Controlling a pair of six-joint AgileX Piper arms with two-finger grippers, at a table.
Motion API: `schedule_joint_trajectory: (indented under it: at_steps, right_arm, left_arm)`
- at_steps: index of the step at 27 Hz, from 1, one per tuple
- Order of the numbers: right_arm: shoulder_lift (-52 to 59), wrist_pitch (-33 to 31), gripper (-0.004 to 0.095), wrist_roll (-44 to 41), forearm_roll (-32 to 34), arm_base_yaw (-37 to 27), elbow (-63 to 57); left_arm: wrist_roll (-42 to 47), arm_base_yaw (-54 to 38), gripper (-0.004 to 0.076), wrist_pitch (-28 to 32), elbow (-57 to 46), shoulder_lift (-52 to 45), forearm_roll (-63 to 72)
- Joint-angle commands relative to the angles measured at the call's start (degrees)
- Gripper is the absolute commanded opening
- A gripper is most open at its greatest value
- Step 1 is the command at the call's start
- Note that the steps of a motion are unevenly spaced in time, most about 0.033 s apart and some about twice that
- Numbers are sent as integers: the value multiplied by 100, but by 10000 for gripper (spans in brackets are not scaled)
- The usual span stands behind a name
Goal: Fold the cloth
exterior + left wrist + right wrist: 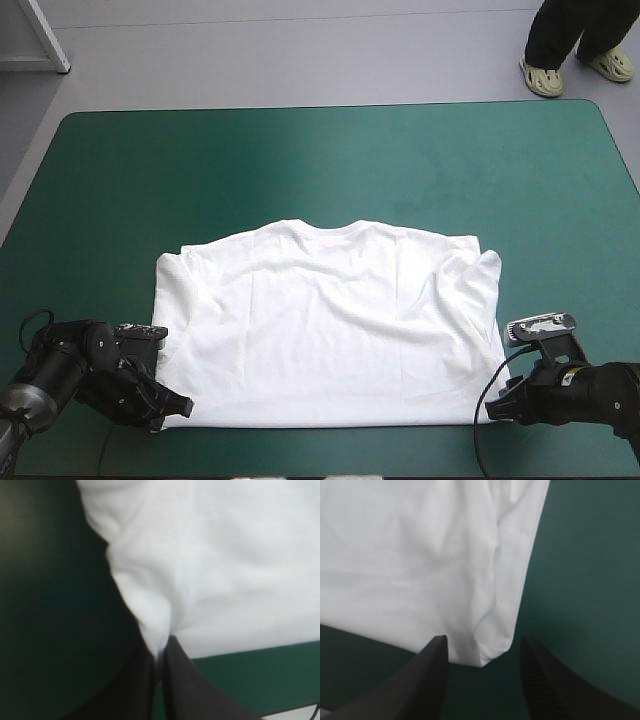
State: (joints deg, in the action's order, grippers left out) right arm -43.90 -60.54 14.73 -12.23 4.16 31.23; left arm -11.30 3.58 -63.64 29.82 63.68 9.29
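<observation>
Near T-shirt (330, 320) front corners | wrist views alone show: left jaws clamp one; right jaws apart

Soft, even light (the T-shirt (330, 320) almost glares white) leaves only faint shadows in its folds.

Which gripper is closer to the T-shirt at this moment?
Left. The left gripper pinches a near corner of the T-shirt; the right gripper is open, the other near corner between its fingers, ungripped.
</observation>
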Motion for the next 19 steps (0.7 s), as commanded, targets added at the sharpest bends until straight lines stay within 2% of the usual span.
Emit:
schedule_joint_trajectory:
  at_steps: [1, 16, 18, 19]
  right_arm:
    - [-222, 184, 445, -43, 27, -47, 52]
    - [-1345, 562, 441, -58, -180, -47, -108]
    - [-1606, 526, 404, -32, -234, -36, -108]
    - [-1733, 449, 329, 21, -260, -36, -108]
  left_arm:
    - [1, 11, 19, 499, 48, -3, 165]
    - [1, 11, 19, 634, 48, -3, 166]
    - [1, 11, 19, 672, 48, -3, 166]
    - [1, 11, 19, 681, 48, -3, 144]
